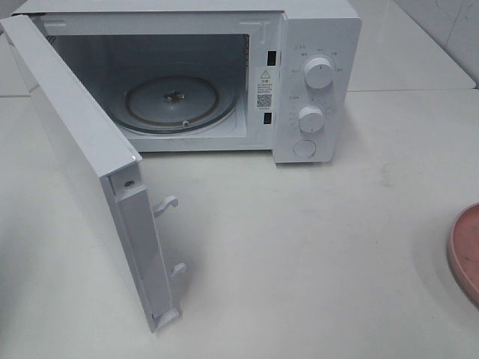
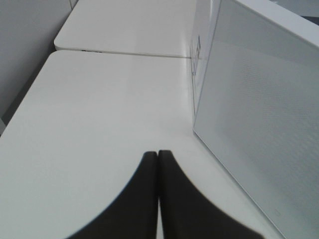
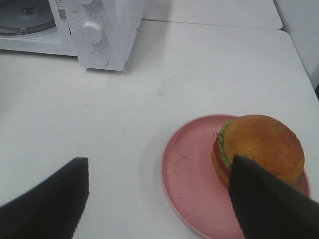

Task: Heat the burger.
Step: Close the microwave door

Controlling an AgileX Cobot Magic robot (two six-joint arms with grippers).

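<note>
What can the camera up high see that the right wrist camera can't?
Only the high camera shows the microwave's open door and both knobs. Only the right wrist camera shows the burger sitting on the pink plate and the open right hand above the table. Both show the white microwave, its glass turntable, the table and the pink plate, though the high camera catches just its edge.

White tabletops (image 1: 314,247) pushed together, pale tiled wall (image 1: 449,22) behind.

Burger (image 3: 259,144) on plate (image 3: 187,179); microwave (image 1: 314,82) behind
</note>
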